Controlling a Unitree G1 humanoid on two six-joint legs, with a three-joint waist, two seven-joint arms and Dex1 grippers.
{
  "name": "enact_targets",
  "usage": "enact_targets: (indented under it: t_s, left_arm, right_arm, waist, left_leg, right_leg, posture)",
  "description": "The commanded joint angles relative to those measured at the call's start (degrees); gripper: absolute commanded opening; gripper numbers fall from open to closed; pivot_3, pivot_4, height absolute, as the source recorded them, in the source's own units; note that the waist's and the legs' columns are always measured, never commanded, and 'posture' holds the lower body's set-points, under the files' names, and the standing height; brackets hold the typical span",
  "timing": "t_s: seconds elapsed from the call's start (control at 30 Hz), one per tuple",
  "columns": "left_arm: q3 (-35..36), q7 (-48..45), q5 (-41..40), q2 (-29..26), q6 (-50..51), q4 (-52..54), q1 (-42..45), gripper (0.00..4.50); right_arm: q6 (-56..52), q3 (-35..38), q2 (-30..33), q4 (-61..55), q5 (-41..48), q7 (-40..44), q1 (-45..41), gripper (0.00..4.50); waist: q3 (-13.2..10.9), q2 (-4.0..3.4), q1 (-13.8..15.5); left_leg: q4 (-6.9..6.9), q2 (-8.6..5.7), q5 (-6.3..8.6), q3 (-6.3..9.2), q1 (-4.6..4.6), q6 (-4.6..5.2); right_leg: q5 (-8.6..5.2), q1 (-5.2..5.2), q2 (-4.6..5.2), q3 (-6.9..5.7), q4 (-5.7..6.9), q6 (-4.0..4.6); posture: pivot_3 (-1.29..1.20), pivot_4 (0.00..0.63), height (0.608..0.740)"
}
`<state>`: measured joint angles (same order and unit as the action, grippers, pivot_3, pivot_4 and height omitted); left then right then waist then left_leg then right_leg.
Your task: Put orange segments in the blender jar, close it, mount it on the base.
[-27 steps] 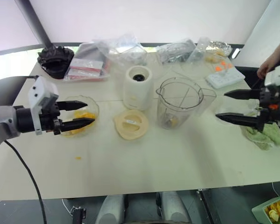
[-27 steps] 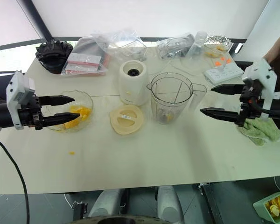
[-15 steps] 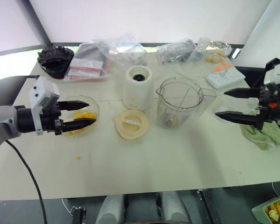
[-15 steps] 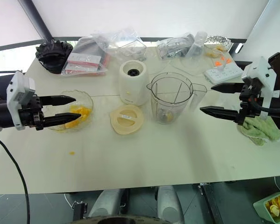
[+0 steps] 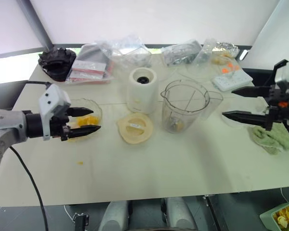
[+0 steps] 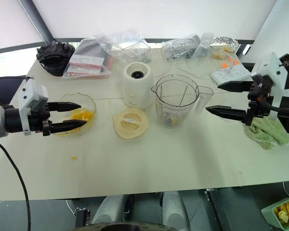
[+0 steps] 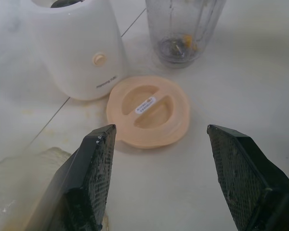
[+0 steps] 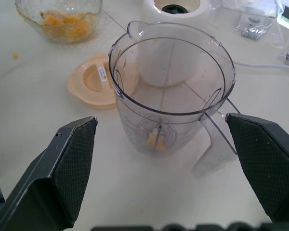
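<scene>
**Loading barely begun; jar still open and off its base**

The blender jar [image 5: 185,107] stood upright at mid-table with no lid on, and one small orange piece showed beside the dark blade at its bottom. Most of the orange segments [image 6: 79,115] lay in the shallow clear bowl [image 5: 97,109] at the left. A loose bit [image 5: 80,162] sat on the table [image 5: 149,168] nearer than the bowl.

The left gripper [image 5: 85,121] hovered at the bowl with its jaws partly open and nothing between them. The right gripper [image 5: 242,103] hung to the right of the jar, jaws spread wide and empty, beside a green cloth [image 5: 270,138].

The cream lid [image 5: 135,128] lay flat on the table just near of the base [image 5: 142,89], which stood unused left of the jar. By my reckoning, most of the filling, the closing and the mounting all remained.
</scene>
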<state>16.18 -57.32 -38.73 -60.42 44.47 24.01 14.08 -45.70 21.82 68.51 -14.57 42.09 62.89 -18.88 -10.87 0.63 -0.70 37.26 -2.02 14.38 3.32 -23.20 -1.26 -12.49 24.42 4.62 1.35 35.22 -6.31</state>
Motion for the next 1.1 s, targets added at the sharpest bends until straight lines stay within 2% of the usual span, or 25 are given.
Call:
enact_targets:
  t_s: [0.03, 0.27, 0.37, 0.53, 0.7, 0.87, 1.1]
  left_arm:
    - [-1.0, 0.5, 2.2, -0.9, -1.8, -2.1, 2.7, 3.14]
    - [-10.3, 5.3, 10.6, 1.0, -1.1, -14.9, 12.8, 3.14]
    - [-15.6, 9.4, 14.6, 3.0, 5.5, -22.4, 19.6, 3.14]
    - [-25.0, 6.4, 21.1, 2.7, 7.9, -30.7, 26.8, 3.14]
    - [-32.6, 3.9, 29.7, 4.3, 2.1, -43.8, 31.6, 3.14]
    - [-35.2, 1.6, 35.0, 7.4, -4.2, -55.2, 35.7, 3.14]
    - [-34.7, 0.2, 38.6, 12.8, -9.9, -65.4, 39.5, 3.14]
  right_arm:
    - [-0.2, 0.8, -0.3, -2.0, 1.2, -0.7, -1.7, 4.45]
    - [-0.5, -0.8, -1.8, -3.2, 1.7, -2.5, -2.8, 4.45]
    - [-1.4, -1.9, -2.1, -3.9, 2.4, -3.1, -4.2, 4.45]
    - [-2.5, -3.7, -1.9, -3.9, 2.6, -3.3, -6.6, 4.45]
    - [-4.0, -5.9, -2.5, -4.6, 3.2, -3.6, -8.7, 4.45]
    - [-5.1, -7.3, -2.6, -5.1, 3.6, -3.9, -11.0, 4.45]
    - [-6.9, -7.0, -2.6, -6.2, 4.5, -5.2, -11.8, 4.45]
  waist:
    - [0.0, 0.0, 0.0]
    - [0.0, -0.01, 0.0]
    - [0.0, 0.04, 0.0]
    - [0.0, 0.06, -0.1]
    - [0.0, 0.06, -0.2]
    - [0.0, 0.07, 0.0]
    - [0.0, 0.08, 0.1]
  left_leg:
    - [0.0, 0.0, 0.0, 0.0, 0.0, 0.0]
    - [0.07, -0.04, 0.0, -0.02, 0.0, 0.0]
    - [0.09, -0.11, -0.01, 0.01, 0.0, 0.01]
    - [0.11, -0.12, -0.01, 0.02, -0.05, 0.01]
    - [0.1, -0.14, -0.01, 0.02, -0.03, 0.01]
    - [0.19, -0.14, -0.01, 0.04, -0.11, 0.01]
    - [0.22, -0.13, -0.01, 0.09, -0.17, 0.01]
  right_leg:
    - [0.0, 0.0, 0.0, 0.0, 0.0, 0.0]
    - [0.03, 0.0, -0.01, 0.01, 0.06, -0.06]
    - [0.13, 0.0, -0.03, -0.02, 0.15, -0.24]
    - [0.14, 0.07, -0.04, -0.02, 0.22, -0.27]
    - [0.14, 0.09, -0.06, -0.03, 0.26, -0.26]
    - [0.14, 0.12, -0.03, -0.03, 0.28, -0.26]
    - [0.14, 0.14, 0.02, -0.03, 0.28, -0.27]
  posture:
    - [0.0, 0.15, 0.74]
    - [0.0, 0.15, 0.74]
    - [0.0, 0.15, 0.74]
    - [0.0, 0.15, 0.74]
    - [0.0, 0.15, 0.74]
    - [0.0, 0.15, 0.74]
    - [0.0, 0.15, 0.74]
